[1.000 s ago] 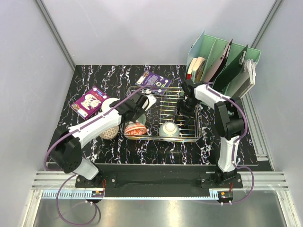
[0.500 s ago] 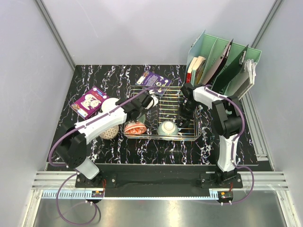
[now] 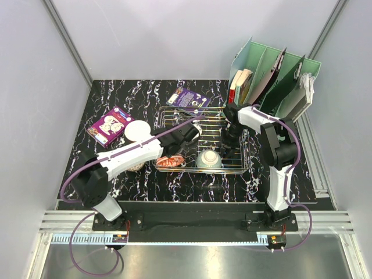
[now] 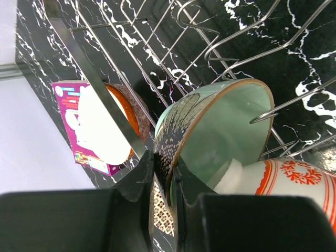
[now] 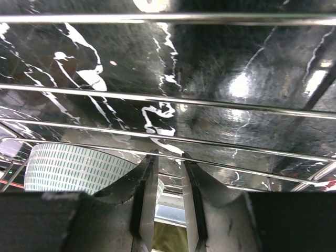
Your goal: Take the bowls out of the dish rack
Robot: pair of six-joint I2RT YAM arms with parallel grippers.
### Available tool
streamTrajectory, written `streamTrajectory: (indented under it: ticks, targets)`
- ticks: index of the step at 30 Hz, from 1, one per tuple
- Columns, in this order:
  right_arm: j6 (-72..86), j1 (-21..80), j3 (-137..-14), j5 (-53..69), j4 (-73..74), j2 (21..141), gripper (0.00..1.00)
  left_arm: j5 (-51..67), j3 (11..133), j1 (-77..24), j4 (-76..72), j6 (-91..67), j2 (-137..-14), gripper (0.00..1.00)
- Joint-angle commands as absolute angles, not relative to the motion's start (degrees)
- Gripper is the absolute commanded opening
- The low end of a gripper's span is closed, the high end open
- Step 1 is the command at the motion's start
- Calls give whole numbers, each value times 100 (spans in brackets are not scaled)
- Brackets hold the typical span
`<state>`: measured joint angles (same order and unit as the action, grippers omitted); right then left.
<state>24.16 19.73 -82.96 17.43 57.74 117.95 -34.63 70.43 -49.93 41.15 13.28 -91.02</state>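
The black marbled bench (image 3: 116, 93) carries a mint-green file organizer (image 3: 256, 61) in its far right corner. The dish rack (image 3: 212, 125) sits about midway between the far and near edges, a little toward the right edge. The left gripper (image 4: 163, 157) reaches into the rack's left half and is pinched on the rim of a bowl with a pale green inside and a dark patterned outside (image 4: 226, 131), which is tilted on its side among the wires. A red-orange floral bowl (image 4: 294, 178) touches it, in the rack corner nearest the bench's near edge. The right gripper (image 5: 169, 157) is low over the rack's right half. Its fingers are nearly together and a rack wire crosses at their tips, but I cannot tell whether they grip it. A pale bowl with teal dashes (image 5: 73, 168) stands in the rack by its near side. On the bench left of the rack lies a cream bowl (image 3: 138, 130), and an orange-lined bowl (image 4: 127, 110) shows just behind it in the left wrist view. A purple box (image 3: 109, 125) lies near the left edge, and a purple booklet (image 3: 189, 99) lies toward the far edge, just beyond the rack.
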Motion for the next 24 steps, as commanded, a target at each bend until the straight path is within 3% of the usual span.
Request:
streamTrajectory:
  ticks: [1,9,24]
  targets:
    - [2215,2057,-8262,1898,5669,12085,33,-3814,7726,-5256,2154,1002,-8886,0]
    - [2092,2057,-8350,1925,5704,12190,33,-4182,6585,-5484,442,1757,-8745,0]
    - [1899,2057,-8394,2048,5809,12225,30,-4992,5792,-5572,-1380,2540,-9668,0]
